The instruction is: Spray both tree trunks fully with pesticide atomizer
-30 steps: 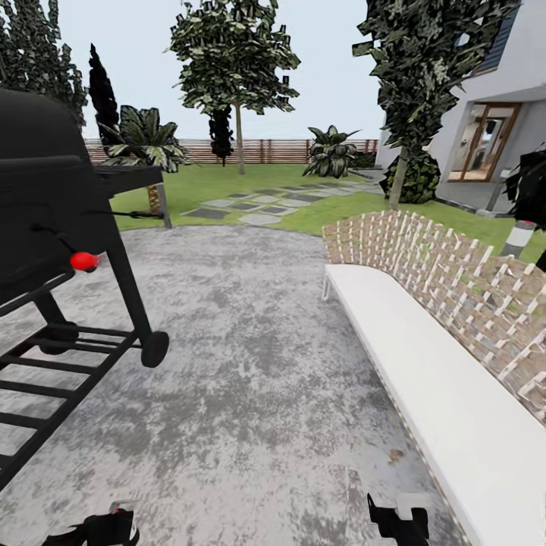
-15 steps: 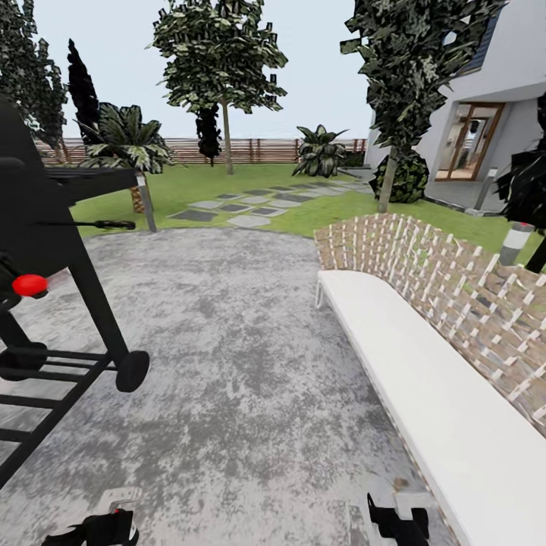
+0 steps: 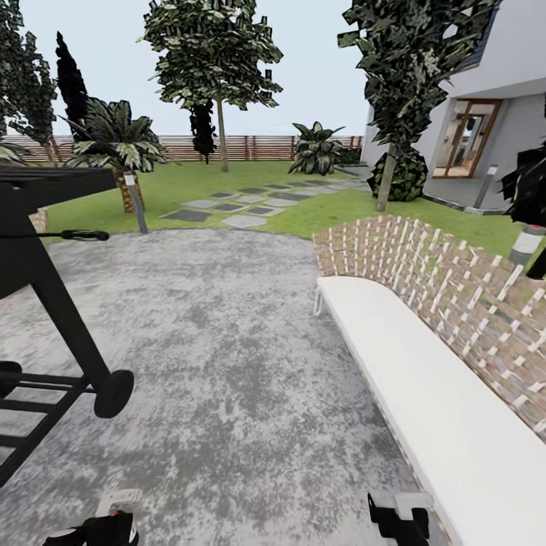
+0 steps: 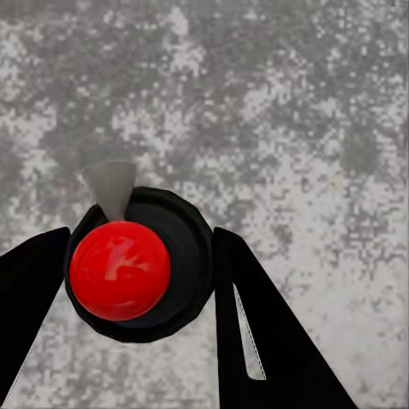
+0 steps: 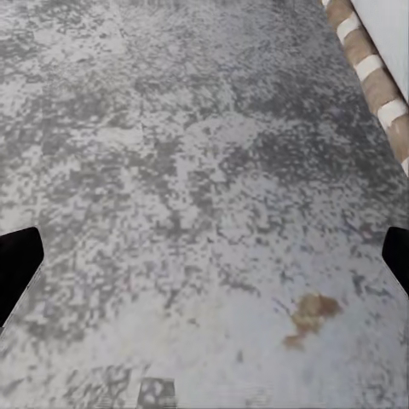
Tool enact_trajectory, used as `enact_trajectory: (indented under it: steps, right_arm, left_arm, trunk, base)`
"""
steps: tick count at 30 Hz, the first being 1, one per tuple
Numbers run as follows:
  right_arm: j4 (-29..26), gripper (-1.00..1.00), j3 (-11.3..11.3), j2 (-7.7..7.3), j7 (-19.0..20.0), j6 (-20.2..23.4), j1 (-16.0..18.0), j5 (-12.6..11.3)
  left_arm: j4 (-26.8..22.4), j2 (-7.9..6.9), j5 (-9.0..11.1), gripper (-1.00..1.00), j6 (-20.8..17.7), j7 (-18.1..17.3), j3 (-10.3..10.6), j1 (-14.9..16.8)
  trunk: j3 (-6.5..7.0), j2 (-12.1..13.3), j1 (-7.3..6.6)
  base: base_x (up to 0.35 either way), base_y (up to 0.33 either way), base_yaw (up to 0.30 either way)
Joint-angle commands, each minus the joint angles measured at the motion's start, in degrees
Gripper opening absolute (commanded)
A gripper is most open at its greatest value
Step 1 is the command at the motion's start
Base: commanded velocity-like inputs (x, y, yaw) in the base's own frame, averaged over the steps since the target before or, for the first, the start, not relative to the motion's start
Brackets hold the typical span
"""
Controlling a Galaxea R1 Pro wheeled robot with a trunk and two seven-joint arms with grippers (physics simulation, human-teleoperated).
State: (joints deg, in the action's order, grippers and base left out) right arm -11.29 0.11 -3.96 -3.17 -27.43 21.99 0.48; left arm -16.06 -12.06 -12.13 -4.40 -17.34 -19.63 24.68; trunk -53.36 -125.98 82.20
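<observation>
The pesticide atomizer, a black bottle with a round red top and a grey nozzle, sits between the two black fingers of my left gripper, which is shut on it above the speckled grey floor. In the head view that gripper hangs at the lower edge. My right gripper is open and empty over the floor, and it appears low in the head view. Two trees stand on the lawn ahead, one with its trunk far off, the other with its trunk to the right.
A black wheeled grill stands close on the left. A long white bench with a woven back runs along the right. Grey bollards mark the paving's edge. Stepping slabs cross the grass toward a house.
The whole head view has shifted as the camera moved: the grill has slid left and its red knob has left the picture. Both grippers keep their places at the lower edge.
</observation>
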Motion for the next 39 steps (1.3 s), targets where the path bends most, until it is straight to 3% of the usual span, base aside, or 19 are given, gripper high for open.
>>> enact_trajectory:
  steps: [1, 39]
  right_arm:
    - [0.03, 1.00, 0.01, 0.00, -0.20, -0.16, 0.05, 0.05]
    - [0.04, 1.00, -0.02, 0.08, -0.03, -0.16, 0.07, 0.05]
  left_arm:
    - [-0.12, 0.03, -0.43, -1.00, -0.36, -0.41, -0.50, 0.02]
    - [-0.11, -0.06, -0.38, -1.00, -0.34, -0.41, -0.58, 0.02]
  trunk:
    - [-0.05, -0.02, 0.02]
    - [-0.05, -0.02, 0.02]
  base:
    - [0.340, 0.000, 0.000]
    - [0.341, 0.000, 0.000]
